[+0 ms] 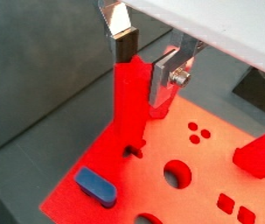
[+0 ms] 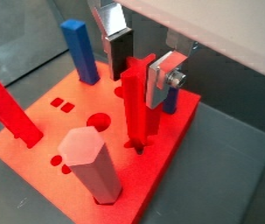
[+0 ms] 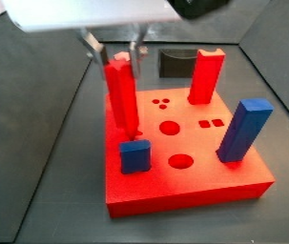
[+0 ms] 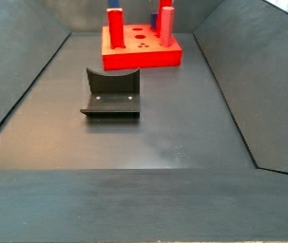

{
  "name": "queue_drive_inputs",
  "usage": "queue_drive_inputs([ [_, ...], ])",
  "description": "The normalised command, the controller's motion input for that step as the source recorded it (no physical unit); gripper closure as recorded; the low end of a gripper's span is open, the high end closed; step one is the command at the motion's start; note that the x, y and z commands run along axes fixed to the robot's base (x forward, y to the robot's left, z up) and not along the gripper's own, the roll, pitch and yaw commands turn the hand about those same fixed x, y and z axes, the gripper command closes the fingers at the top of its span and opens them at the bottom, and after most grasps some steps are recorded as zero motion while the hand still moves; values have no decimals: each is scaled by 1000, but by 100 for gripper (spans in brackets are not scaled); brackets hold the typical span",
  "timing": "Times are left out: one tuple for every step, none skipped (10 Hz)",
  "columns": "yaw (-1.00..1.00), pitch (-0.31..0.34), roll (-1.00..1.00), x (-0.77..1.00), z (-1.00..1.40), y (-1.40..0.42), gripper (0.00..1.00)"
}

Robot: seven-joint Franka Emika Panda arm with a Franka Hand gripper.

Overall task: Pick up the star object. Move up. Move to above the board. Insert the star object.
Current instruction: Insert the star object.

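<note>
The hand [image 2: 141, 63] sits over the board [image 2: 170, 131], fingers either side of the star peg's [image 2: 137, 109] top. The pads look close against it, though I cannot tell whether they grip. The peg stands upright with its foot at the mouth of the star hole near the board's edge, so insertion looks barely begun. Crowding it: a pale hexagonal peg [image 2: 90, 162], a tall blue block [image 2: 80, 51], a wider red peg [image 3: 207, 74] and a short blue block [image 3: 135, 155]. The fixture [image 4: 110, 92] stands well apart on the worktop [image 4: 172, 133].
</note>
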Motion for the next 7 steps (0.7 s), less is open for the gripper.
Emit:
queue_drive_inputs([
  [189, -24, 233, 200, -491, 0, 100],
  [0, -19, -4, 0, -69, -29, 100],
  [120, -3, 159, 160, -409, 0, 100],
  [66, -14, 197, 0, -389, 0, 100],
  [0, -30, 186, -31, -449, 0, 100],
  [-197, -31, 124, -23, -437, 0, 100],
  [-391, -64, 119, 0, -491, 0, 100],
])
